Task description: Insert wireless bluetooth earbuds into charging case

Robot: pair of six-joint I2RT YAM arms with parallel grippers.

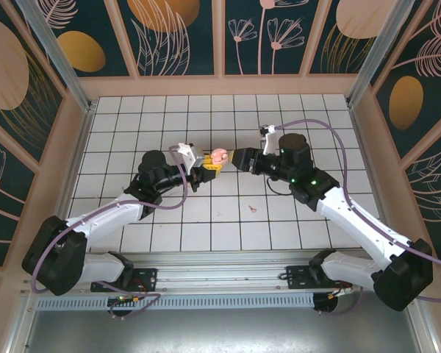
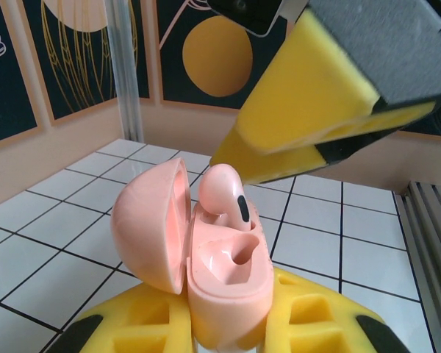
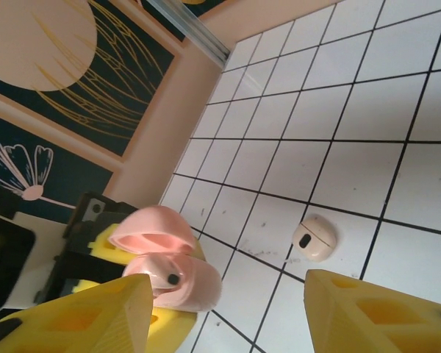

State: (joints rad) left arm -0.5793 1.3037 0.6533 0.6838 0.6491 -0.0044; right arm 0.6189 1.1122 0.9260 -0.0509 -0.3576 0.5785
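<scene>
Black-and-white arms, purple cables

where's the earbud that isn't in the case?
The loose earbud lies on the tiled floor, between the two arms in the top view, nearer their bases than the charging case held by the left tool.

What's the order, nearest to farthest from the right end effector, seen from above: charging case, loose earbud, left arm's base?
1. charging case, beside the right end effector.
2. loose earbud, on a nearer tile.
3. left arm's base, bottom left.
</scene>
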